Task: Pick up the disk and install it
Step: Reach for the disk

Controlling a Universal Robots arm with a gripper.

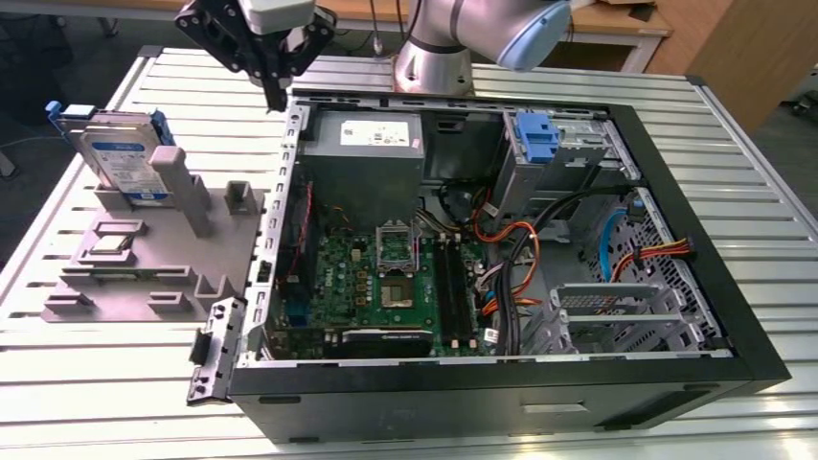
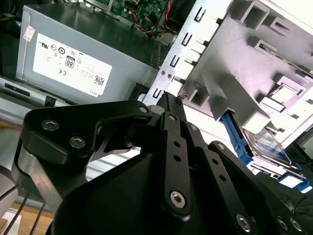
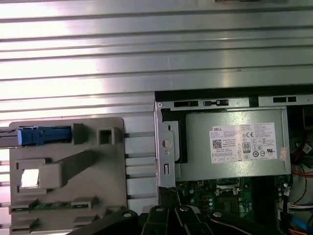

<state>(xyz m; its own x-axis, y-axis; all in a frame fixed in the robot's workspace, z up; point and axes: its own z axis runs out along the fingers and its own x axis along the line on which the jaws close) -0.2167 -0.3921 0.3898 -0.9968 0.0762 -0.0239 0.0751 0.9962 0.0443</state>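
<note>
Clearly approach step: tool (image 1: pixel 275 94) pressed together, empty, hovering by case (image 1: pixel 447 402) rim, apart from disk (image 1: pixel 124 158) upright in holder (image 1: pixel 128 273) on table (image 1: pixel 90 388). Calls for spreading before any grasp.

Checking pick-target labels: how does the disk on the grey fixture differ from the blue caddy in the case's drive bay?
Place: the disk stands in the grey fixture outside the computer case; the blue caddy sits inside its drive bay. Look: the disk shows a silver body with a white-and-blue label; the blue caddy shows only blue plastic. Shared: both have blue plastic. The gripper holds neither.
</note>
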